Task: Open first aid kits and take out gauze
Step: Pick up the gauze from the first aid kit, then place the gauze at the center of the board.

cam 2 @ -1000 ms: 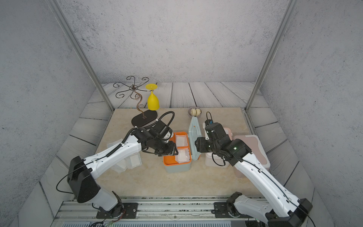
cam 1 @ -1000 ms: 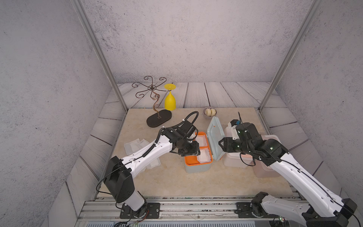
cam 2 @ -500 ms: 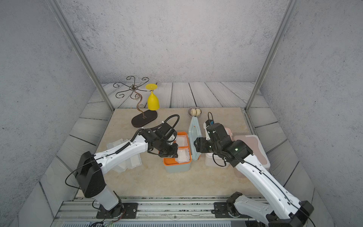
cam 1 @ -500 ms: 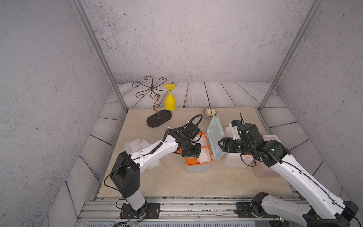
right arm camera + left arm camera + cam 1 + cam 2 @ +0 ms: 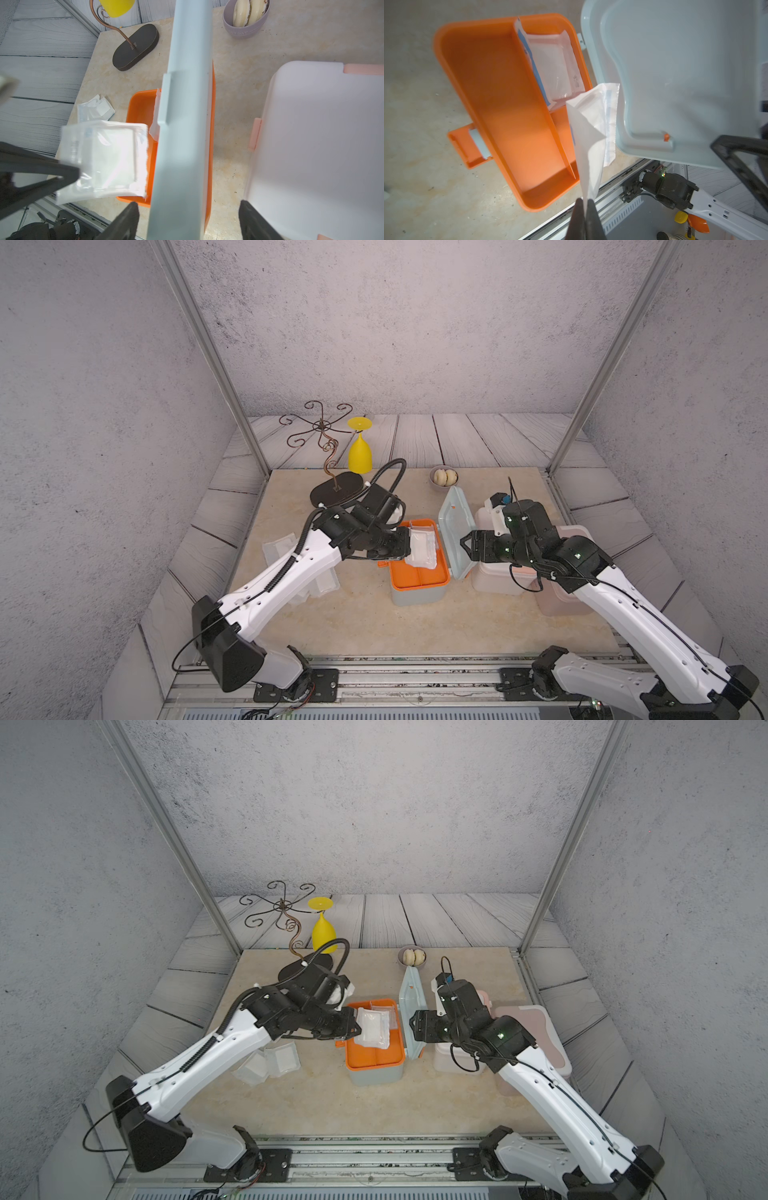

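Beige stone tabletop (image 5: 357, 626), grey booth walls. Open so far: grey-blue kit (image 5: 417, 593), lid (image 5: 455, 526) upright, right gripper (image 5: 188, 203) with jaws apart astride its edge, not pinching. Meanwhile left gripper (image 5: 584, 202) is clamped on one gauze packet (image 5: 591, 128), lifted over the orange tray (image 5: 500, 104). A second packet (image 5: 556, 68) sits in the tray; pile of packets (image 5: 270, 1065) already out on the table. Not yet opened: white kit (image 5: 311, 145), pink kit (image 5: 536, 1027), with the right arm over them. At the back: bowl (image 5: 444, 485), stand (image 5: 336, 493), not in the way.
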`<state>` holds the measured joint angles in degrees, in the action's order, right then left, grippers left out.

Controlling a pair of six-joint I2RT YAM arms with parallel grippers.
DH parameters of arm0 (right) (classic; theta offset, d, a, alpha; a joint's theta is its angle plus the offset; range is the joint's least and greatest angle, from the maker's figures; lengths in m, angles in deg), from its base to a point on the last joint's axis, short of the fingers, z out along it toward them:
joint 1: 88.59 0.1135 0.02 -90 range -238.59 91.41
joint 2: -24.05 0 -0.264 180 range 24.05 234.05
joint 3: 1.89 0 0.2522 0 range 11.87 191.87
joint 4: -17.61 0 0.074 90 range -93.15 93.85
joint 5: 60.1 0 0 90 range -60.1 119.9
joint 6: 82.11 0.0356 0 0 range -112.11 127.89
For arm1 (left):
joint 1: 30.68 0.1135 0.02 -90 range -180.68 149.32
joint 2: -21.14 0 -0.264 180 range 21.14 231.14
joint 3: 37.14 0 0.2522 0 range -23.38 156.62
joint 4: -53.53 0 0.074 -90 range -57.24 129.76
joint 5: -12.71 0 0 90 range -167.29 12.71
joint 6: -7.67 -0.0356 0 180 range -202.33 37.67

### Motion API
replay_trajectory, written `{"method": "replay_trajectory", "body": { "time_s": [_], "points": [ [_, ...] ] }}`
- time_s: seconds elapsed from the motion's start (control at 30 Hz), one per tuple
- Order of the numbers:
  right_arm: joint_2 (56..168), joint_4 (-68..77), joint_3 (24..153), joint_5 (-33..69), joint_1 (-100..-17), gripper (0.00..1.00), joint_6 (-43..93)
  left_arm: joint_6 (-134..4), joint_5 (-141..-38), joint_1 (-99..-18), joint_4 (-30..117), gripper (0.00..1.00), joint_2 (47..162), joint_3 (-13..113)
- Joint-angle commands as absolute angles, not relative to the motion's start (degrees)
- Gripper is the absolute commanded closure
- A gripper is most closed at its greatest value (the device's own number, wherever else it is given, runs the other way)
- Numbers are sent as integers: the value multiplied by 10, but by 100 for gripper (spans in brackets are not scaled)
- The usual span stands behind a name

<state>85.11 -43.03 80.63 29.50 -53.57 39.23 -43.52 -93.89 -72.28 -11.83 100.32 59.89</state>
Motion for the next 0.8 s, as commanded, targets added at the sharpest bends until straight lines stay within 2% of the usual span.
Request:
{"method": "replay_trajectory", "body": {
  "time_s": [0.0, 0.13, 0.33, 0.57, 0.77],
  "points": [
    [839, -443, 811, 291, -539, 22, 386, -470, -905, -662, -174, 100, 966, 610],
    [842, -440, 811, 287, -540, 19, 386, -509, -899, -557, -182, 100, 946, 584],
    [843, -441, 811, 280, -541, 19, 382, -516, -906, -431, -89, 100, 981, 516],
    [844, -441, 808, 266, -541, 19, 372, -514, -861, -361, -16, 100, 1075, 519],
    [844, -442, 808, 262, -541, 19, 368, -514, -868, -311, -32, 100, 1193, 574]
  ]
}}
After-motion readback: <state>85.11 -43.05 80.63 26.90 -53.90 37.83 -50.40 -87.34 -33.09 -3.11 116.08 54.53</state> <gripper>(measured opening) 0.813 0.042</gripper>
